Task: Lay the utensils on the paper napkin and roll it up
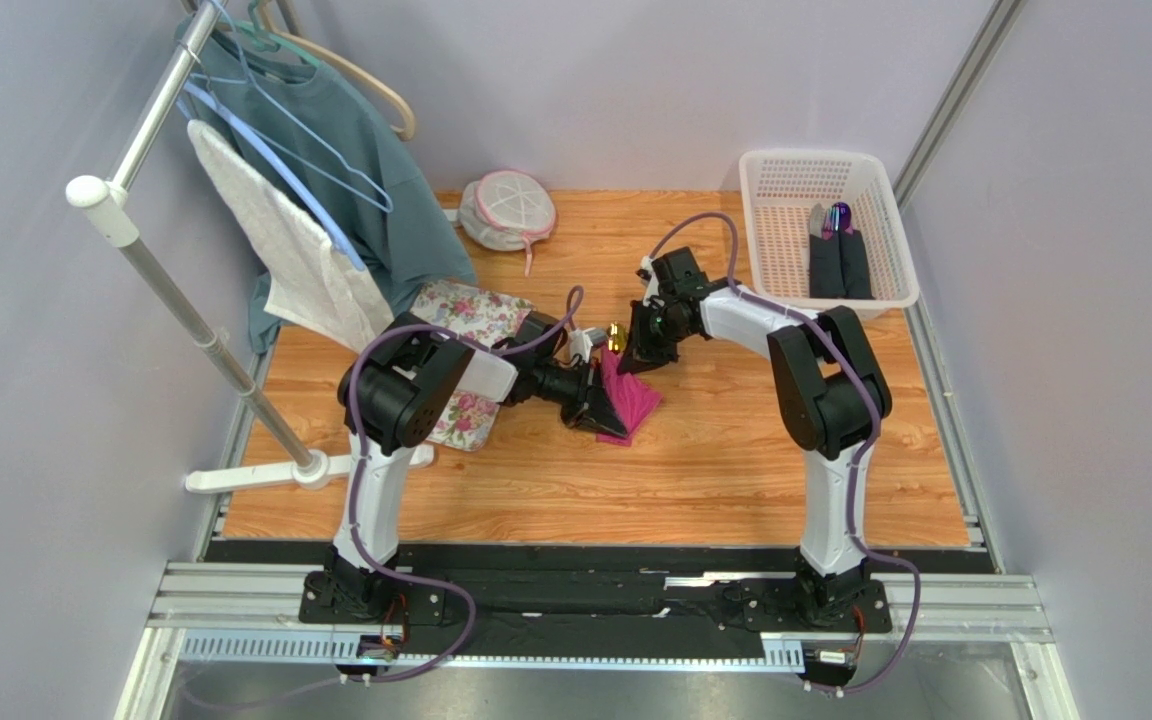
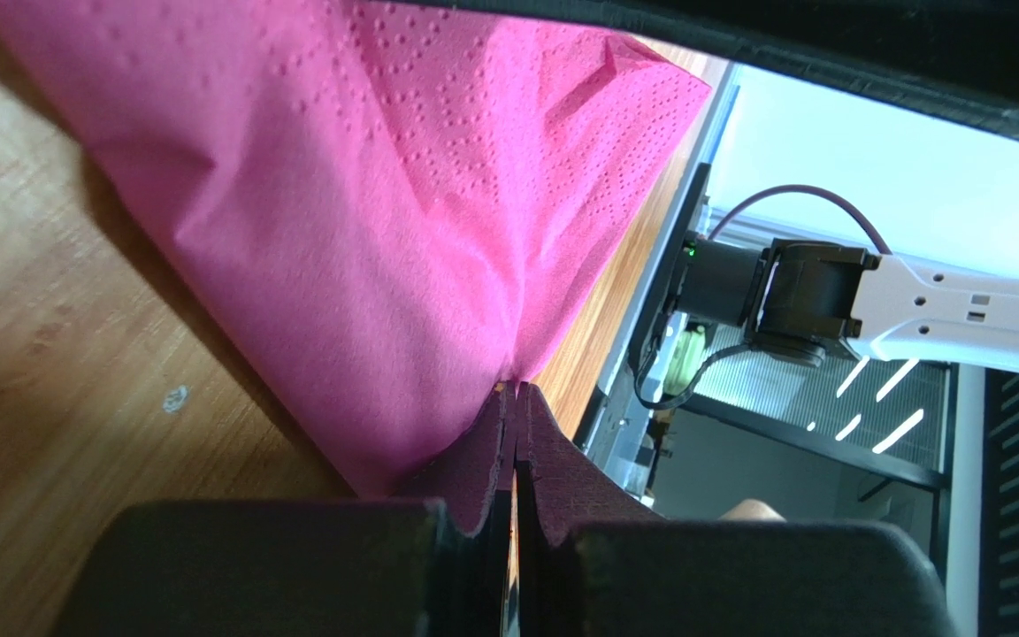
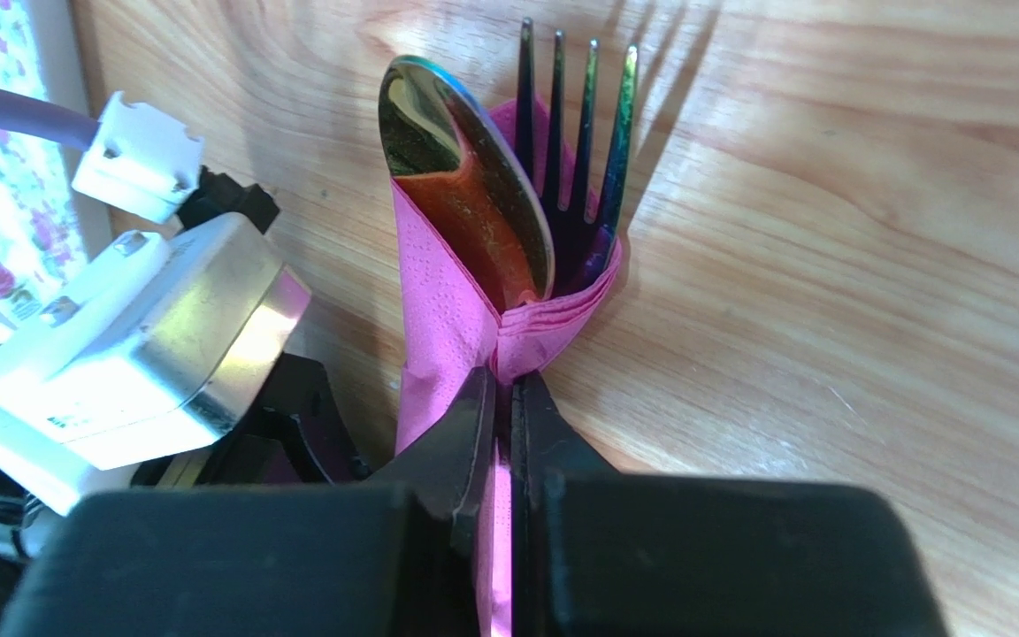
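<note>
The magenta-pink paper napkin [image 1: 630, 399] lies at the table's middle, folded around the utensils. In the right wrist view the gold spoon [image 3: 462, 186] and fork [image 3: 579, 146] stick out of the napkin [image 3: 442, 325] side by side. My right gripper [image 3: 512, 385] is shut on a pinched fold of the napkin beside the fork; from above it [image 1: 639, 348] sits at the napkin's far end. My left gripper [image 2: 518, 388] is shut on an edge of the napkin [image 2: 382, 226], lifting it off the wood; from above it [image 1: 597, 408] is at the napkin's left side.
A floral-print cloth [image 1: 465, 338] lies under the left arm. A white basket [image 1: 826, 225] with dark purple-tipped items stands at the back right. A garment rack [image 1: 162, 285] with a teal shirt and a white towel stands at the left. A round mesh pouch [image 1: 507, 207] lies at the back.
</note>
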You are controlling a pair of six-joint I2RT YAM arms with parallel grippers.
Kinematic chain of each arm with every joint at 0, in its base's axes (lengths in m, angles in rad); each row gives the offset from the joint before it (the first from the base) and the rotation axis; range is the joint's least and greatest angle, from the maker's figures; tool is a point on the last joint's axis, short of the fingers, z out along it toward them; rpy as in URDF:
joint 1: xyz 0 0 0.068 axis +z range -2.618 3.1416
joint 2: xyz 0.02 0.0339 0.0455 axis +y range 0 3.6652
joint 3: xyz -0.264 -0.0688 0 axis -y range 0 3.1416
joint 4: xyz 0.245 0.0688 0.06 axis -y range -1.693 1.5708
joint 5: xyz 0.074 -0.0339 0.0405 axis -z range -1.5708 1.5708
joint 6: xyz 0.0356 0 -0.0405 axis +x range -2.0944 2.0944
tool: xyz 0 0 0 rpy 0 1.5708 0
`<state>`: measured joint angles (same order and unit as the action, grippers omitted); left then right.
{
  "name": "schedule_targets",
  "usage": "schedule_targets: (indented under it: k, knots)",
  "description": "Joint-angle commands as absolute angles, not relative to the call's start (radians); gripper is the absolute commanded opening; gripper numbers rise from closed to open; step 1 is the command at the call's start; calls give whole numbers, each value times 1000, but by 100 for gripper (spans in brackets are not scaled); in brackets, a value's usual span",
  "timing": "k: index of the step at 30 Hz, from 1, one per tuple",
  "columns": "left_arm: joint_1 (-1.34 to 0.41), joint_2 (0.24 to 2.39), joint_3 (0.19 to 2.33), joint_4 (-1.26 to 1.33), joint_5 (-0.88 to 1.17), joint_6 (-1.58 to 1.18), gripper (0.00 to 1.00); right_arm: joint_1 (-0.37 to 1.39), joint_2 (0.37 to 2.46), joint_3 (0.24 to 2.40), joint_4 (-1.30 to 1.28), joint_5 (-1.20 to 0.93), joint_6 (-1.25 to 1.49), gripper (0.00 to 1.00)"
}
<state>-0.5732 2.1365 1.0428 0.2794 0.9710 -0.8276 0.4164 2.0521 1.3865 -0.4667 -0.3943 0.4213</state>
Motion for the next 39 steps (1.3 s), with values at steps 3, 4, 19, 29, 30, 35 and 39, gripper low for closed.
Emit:
schedule_targets:
  k: [3,4,19,29,30,35,39]
  knots:
    - [-548,2113,1022,271,870,-782,15,374,2073,1345,-411,-514,416,0]
    - [-543,2093,1016,273,867,-778,26,359,2065,1335,-382,-546,417,0]
    - [-434,1706,1107,-191,723,-434,86,291,1964,1221,-118,-810,526,0]
    - [-419,1568,1147,-252,557,-259,99,279,1898,1187,-66,-856,531,0]
    - [-417,1556,1143,-239,558,-240,99,278,1881,1186,-64,-865,531,0]
    - [-407,1444,1120,-178,636,-172,99,268,1824,1193,-72,-908,535,0]
    - [-400,1393,1172,-244,689,-107,99,262,1780,1241,-173,-957,497,0]
